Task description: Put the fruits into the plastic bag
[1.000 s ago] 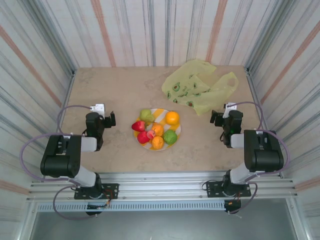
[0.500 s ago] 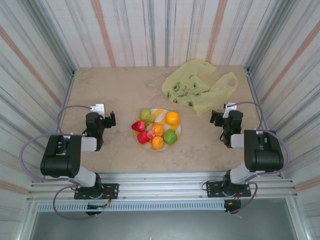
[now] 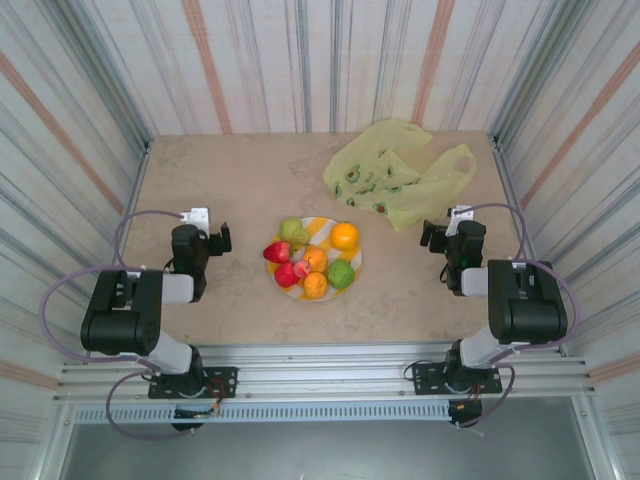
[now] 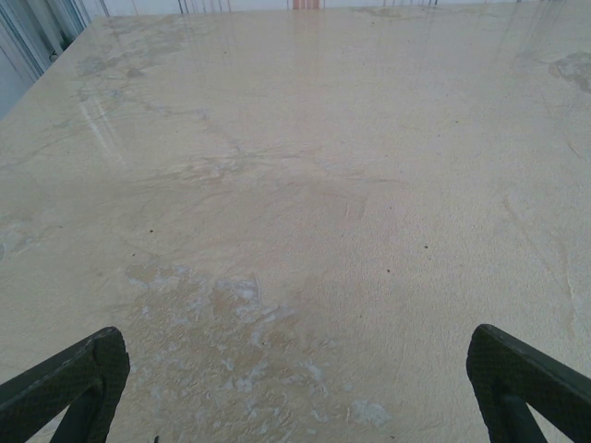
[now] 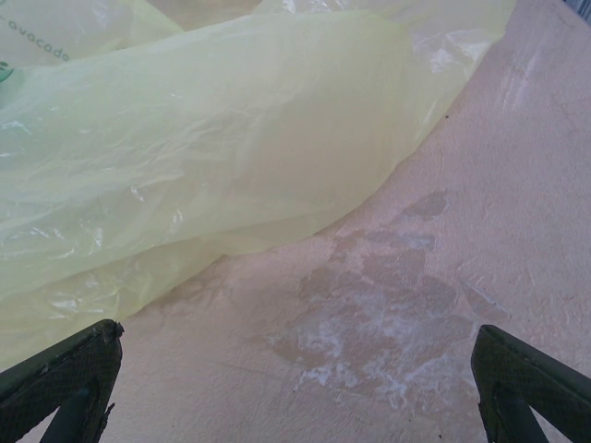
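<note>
Bare tabletop point(image 3: 230, 180) between plate point(image 3: 322, 231) and plastic bag point(image 3: 395, 175), walls point(image 3: 300, 60) close around

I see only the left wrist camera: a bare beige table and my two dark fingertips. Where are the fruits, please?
Observer: The small round fruits, orange, green and red, are piled on a round yellow-and-white striped plate in the middle of the table, to the right of the left gripper.
Operator: And the bag?
Observer: The thin, crinkly yellow-green plastic bag lies crumpled at the far right, beyond the plate and apart from it.
Operator: Is the right gripper holding it?
Observer: No. The right gripper is open and empty; the bag's near edge lies just ahead of it.
</note>
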`<state>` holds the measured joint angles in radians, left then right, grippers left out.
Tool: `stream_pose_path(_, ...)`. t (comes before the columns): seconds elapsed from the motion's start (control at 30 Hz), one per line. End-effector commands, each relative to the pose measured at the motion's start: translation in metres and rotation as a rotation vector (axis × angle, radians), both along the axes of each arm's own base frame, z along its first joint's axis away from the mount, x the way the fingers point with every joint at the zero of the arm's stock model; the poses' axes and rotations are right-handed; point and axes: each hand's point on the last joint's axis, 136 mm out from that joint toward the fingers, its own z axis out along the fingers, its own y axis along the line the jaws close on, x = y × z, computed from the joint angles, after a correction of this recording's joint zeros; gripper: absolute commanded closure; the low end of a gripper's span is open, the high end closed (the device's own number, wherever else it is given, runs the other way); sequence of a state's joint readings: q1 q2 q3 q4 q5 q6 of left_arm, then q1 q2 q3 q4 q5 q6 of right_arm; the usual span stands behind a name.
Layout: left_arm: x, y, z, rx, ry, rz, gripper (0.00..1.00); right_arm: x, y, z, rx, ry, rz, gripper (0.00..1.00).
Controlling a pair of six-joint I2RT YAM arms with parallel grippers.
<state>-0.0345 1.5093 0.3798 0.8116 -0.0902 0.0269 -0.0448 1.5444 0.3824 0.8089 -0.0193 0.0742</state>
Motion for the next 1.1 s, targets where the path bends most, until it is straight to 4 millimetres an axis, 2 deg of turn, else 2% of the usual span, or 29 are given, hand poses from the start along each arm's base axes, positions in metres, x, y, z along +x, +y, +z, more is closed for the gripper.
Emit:
stream_pose_path(0.0, 0.004, 0.002, 0.008, 0.013, -0.024, 0.01, 0.01, 0.006, -0.003, 0.01, 0.005, -0.035, -0.022, 0.01)
stream_pose_path(0.13, 0.001, 0.01, 0.019, 0.006, -0.028, 0.064, 0.01, 0.002, -0.016, 0.02, -0.028, -0.058, -0.127, 0.01)
stream_pose_path(0.2, -0.002, 0.022, 0.036, 0.029, -0.044, 0.15, 0.01, -0.004, -0.025, 0.034, -0.029, -0.072, -0.189, 0.01)
stream_pose_path(0.3, -0.015, 0.037, 0.065, -0.007, -0.041, 0.263, 0.01, -0.021, -0.053, 0.061, -0.008, -0.101, -0.372, 0.01)
stream_pose_path(0.37, -0.024, 0.041, 0.088, -0.11, -0.07, 0.321, 0.01, -0.034, -0.07, 0.077, 0.112, -0.088, -0.49, 0.0)
stream_pose_path(0.43, -0.031, 0.034, 0.101, -0.24, -0.081, 0.325, 0.01, -0.038, -0.069, 0.085, 0.221, -0.051, -0.49, 0.02)
stream_pose_path(0.53, -0.031, 0.002, 0.115, -0.406, -0.064, 0.189, 0.01, -0.022, -0.042, 0.094, 0.264, 0.0, -0.379, 0.05)
stream_pose_path(0.6, -0.032, -0.018, 0.121, -0.479, -0.04, 0.108, 0.01, -0.009, -0.029, 0.09, 0.284, 0.094, -0.349, 0.03)
stream_pose_path(0.7, -0.036, -0.045, 0.124, -0.544, 0.012, 0.03, 0.01, 0.011, -0.02, 0.081, 0.366, 0.195, -0.356, 0.02)
stream_pose_path(0.87, -0.043, -0.083, 0.127, -0.492, 0.053, -0.067, 0.01, 0.047, -0.011, 0.059, 0.367, 0.272, -0.386, 0.02)
stream_pose_path(0.93, -0.045, -0.093, 0.124, -0.477, 0.075, -0.089, 0.01, 0.062, -0.011, 0.042, 0.384, 0.311, -0.405, 0.01)
stream_pose_path(1.0, -0.046, -0.099, 0.12, -0.477, 0.099, -0.104, 0.01, 0.079, -0.007, 0.027, 0.42, 0.339, -0.389, 0.05)
stream_pose_path(1.07, -0.047, -0.104, 0.116, -0.474, 0.128, -0.114, 0.01, 0.094, 0.0, 0.016, 0.438, 0.371, -0.35, 0.18)
